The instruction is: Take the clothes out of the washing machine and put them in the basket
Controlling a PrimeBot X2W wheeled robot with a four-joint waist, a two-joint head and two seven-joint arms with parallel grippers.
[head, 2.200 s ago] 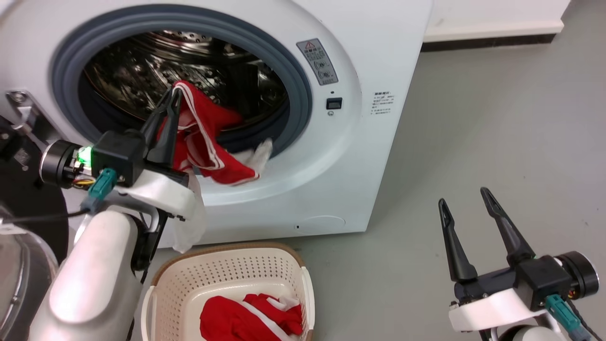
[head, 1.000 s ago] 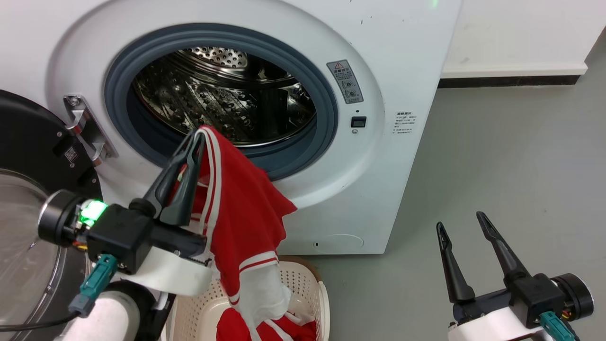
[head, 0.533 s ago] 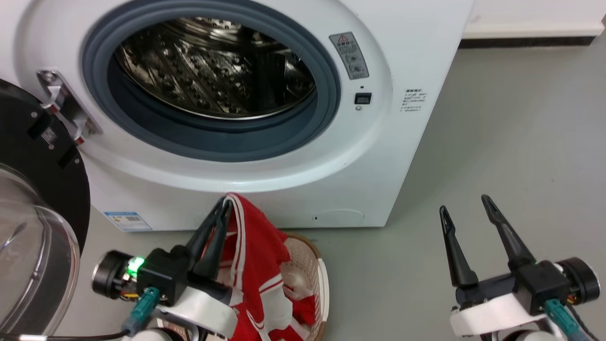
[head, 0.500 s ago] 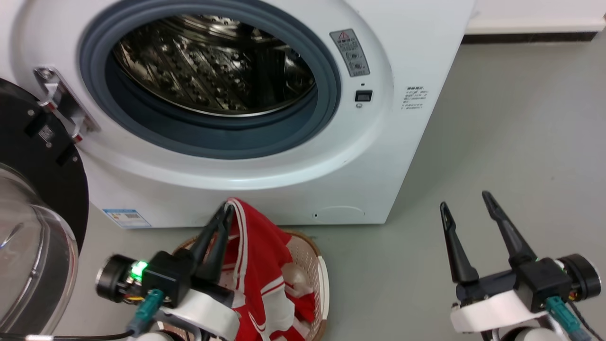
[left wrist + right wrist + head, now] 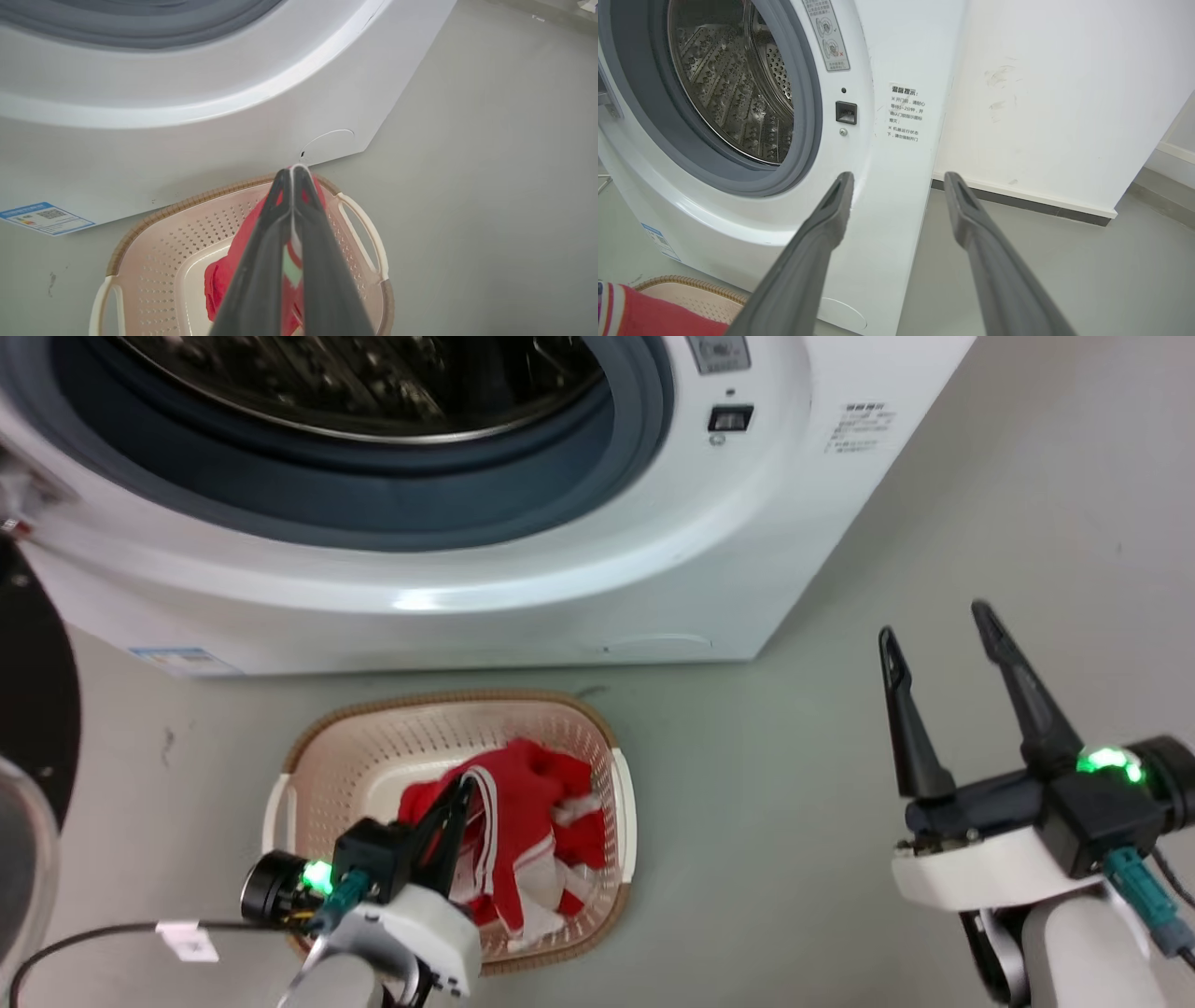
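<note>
Clothes [image 5: 532,793] look light and limp, best pinched at a bunched fold. Left gripper [image 5: 464,780] clamps them over the basket [image 5: 448,695], six o'clock from the washing machine [image 5: 560,597]. Right gripper [image 5: 934,621] gapes empty at the basket's three o'clock.

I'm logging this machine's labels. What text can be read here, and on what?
"温馨提示": heading of the printed notice on the washing machine front; the lines below it are too small to read.
The grey warning sticker: symbols, print unreadable.
The blue label low on the front: QR code, print too small.
</note>
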